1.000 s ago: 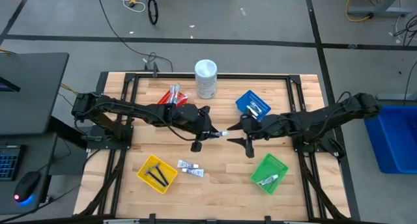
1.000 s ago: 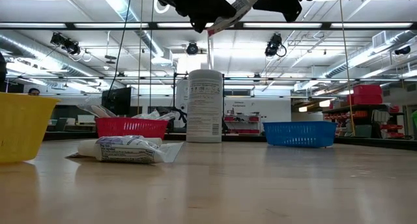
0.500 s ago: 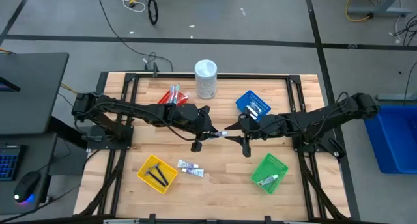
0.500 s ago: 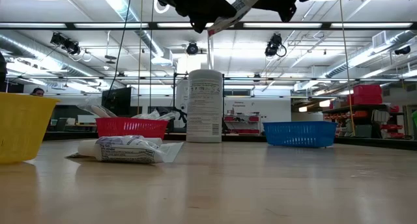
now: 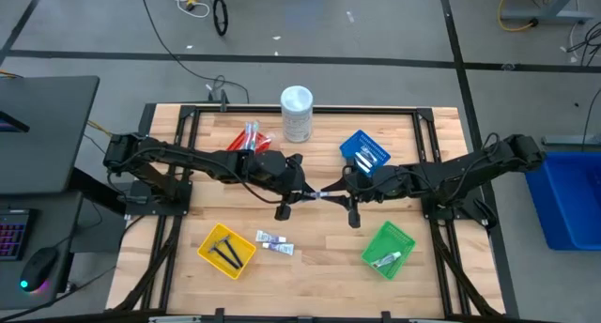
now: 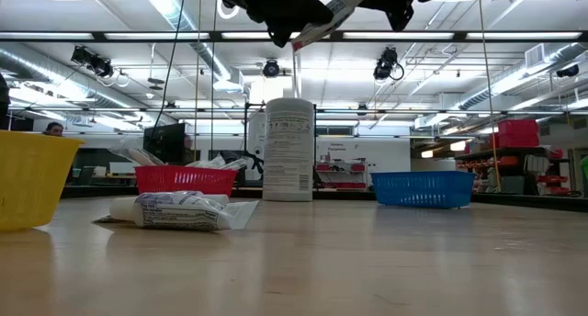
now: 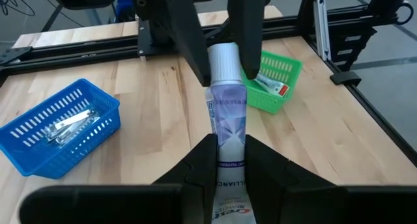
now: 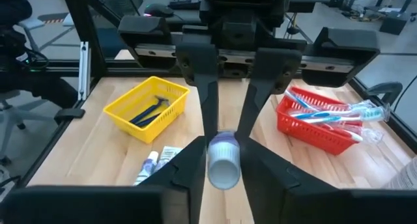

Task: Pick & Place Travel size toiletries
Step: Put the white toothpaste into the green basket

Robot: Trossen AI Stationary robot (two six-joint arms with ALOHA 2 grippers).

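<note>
Above the table's middle, a white and lilac toothpaste tube [image 5: 317,193] hangs in the air between my two grippers. My left gripper [image 5: 302,192] comes from the table's left and is shut on the tube's printed tail end. My right gripper [image 5: 340,192] comes from the right and is shut on the cap end. The low view shows the tube [image 6: 326,15] high over the table. Two more small tubes [image 5: 274,242] lie flat on the wood near the front. My left gripper pinches the tube's printed tail part [image 7: 228,160] between its two fingers, coming roughly level from the table's left, fingers along the tube. The tube is clear of the table, cap end pointing away from it. My right gripper has the white cap end [image 8: 223,167] between its two fingers [image 8: 192,160], coming roughly level from the table's right. The fingers lie along the tube, one on each side of the cap.
A yellow basket [image 5: 226,249] with black razors sits front left and a green basket [image 5: 388,249] with a tube front right. A red basket [image 5: 250,138] of toothbrushes, a tall white container [image 5: 297,114] and a blue basket [image 5: 364,150] stand at the back.
My right gripper has shut its wide-open fingers around the tube's cap end while edging toward my left gripper. The tube has stayed in the air in my left gripper's hold.
</note>
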